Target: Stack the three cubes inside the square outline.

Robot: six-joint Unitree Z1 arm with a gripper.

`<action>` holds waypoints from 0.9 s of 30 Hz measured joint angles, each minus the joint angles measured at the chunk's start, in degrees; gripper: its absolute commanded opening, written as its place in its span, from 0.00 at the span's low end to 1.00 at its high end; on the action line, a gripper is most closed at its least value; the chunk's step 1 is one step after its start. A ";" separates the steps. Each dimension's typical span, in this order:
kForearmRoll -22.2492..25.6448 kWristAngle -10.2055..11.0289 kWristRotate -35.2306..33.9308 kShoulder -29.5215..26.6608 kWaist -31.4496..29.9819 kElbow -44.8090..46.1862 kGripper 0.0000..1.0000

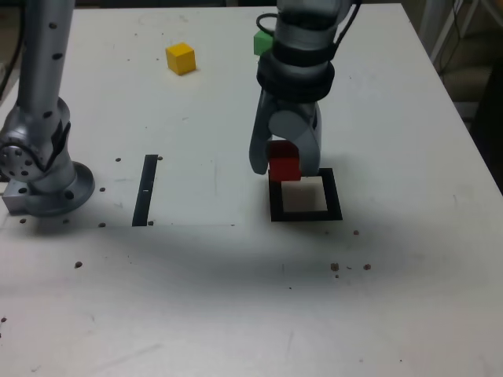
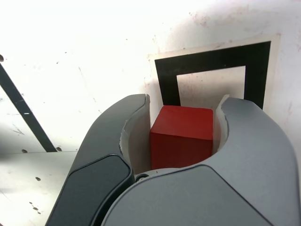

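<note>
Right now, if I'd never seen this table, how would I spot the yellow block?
Start at the white table and look to its far side, away from the black square outline. In the exterior view, the yellow cube sits alone at the upper left, apart from the arm. The green cube is half hidden behind the arm, and the red cube is in the gripper.

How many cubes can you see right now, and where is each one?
3. The red cube is held between the gripper fingers over the square outline. The yellow cube sits far back on the table. The green cube is partly hidden behind the arm.
</note>
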 measured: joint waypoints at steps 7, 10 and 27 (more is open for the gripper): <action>0.00 -0.85 -0.47 2.79 0.00 -1.65 0.33; 0.00 -1.42 -0.91 3.78 -0.01 -2.08 0.33; -0.71 -2.69 -1.99 6.92 -0.02 -2.90 0.53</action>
